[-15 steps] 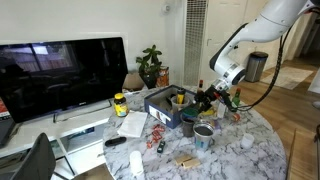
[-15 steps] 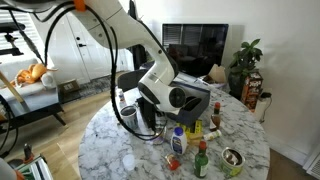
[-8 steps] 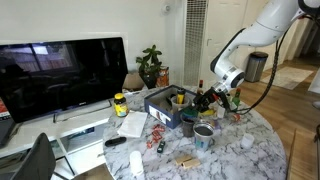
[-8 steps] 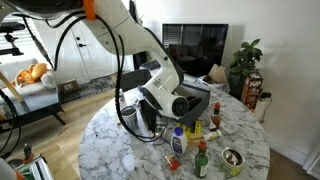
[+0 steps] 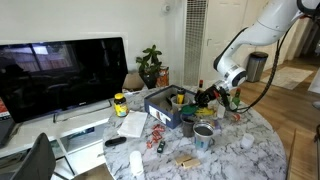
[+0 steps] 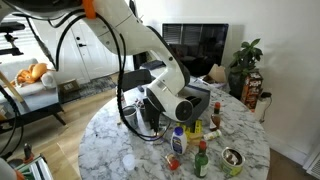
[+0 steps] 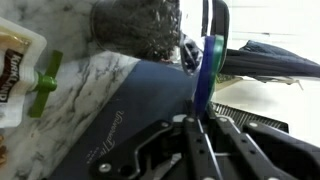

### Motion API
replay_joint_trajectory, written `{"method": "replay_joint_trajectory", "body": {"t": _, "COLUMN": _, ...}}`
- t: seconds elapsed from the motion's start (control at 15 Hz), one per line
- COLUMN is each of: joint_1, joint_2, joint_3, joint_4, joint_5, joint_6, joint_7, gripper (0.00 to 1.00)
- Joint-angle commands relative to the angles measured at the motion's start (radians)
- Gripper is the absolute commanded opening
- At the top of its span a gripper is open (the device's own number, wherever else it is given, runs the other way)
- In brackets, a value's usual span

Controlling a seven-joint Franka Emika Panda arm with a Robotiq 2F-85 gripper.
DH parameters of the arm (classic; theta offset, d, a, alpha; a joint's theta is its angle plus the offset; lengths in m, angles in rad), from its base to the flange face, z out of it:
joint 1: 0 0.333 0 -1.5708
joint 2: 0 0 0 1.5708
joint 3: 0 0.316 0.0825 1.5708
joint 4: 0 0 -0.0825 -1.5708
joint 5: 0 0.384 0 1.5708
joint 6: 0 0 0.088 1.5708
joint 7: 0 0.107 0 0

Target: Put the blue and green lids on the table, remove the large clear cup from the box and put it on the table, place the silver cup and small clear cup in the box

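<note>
Living room setup here: big dark TV (image 5: 65, 75) along the back wall, a potted plant (image 5: 150, 65) next to it, and everything is happening on a round marble table (image 5: 250, 150) that's carrying a fair bit of clutter.

The gripper (image 7: 200, 120) is hanging beside the box (image 7: 120, 125). In the wrist view its fingers are pinching together on a thin blue lid (image 7: 211, 75), which is standing edge-on between them. So I'm reading this as the lid step being in progress: lid in the grip, not yet down on the marble. That edge is also showing a greenish tint near the top. I honestly can't tell if that's the green lid riding along with it or just the light, and I'm not finding the green lid anywhere else for sure.

Everything after that is looking undone to me. In an exterior view what looks like the large clear cup (image 5: 180, 98) is showing up inside the box with a yellowish thing standing in it, so it isn't out yet. The silver cup (image 5: 204, 135) is sitting upright on the table just beside the box, outside it, so it's waiting for its turn too. The small clear cup I'm not managing to pick out of the clutter at all, it's too small to call.
</note>
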Motion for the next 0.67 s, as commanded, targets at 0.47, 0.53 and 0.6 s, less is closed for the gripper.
{"method": "replay_joint_trajectory", "body": {"t": 0.47, "joint_1": -0.030, "joint_2": -0.172, "joint_3": -0.136, "joint_4": -0.111, "joint_5": -0.207, "joint_6": -0.028, "joint_7": -0.017, "gripper": 0.02}}
{"method": "replay_joint_trajectory", "body": {"t": 0.53, "joint_1": -0.030, "joint_2": -0.195, "joint_3": -0.146, "joint_4": -0.126, "joint_5": -0.253, "joint_6": -0.022, "joint_7": -0.012, "gripper": 0.02}}
{"method": "replay_joint_trajectory", "body": {"t": 0.6, "joint_1": -0.026, "joint_2": -0.212, "joint_3": -0.154, "joint_4": -0.139, "joint_5": -0.314, "joint_6": -0.019, "joint_7": -0.002, "gripper": 0.02}}
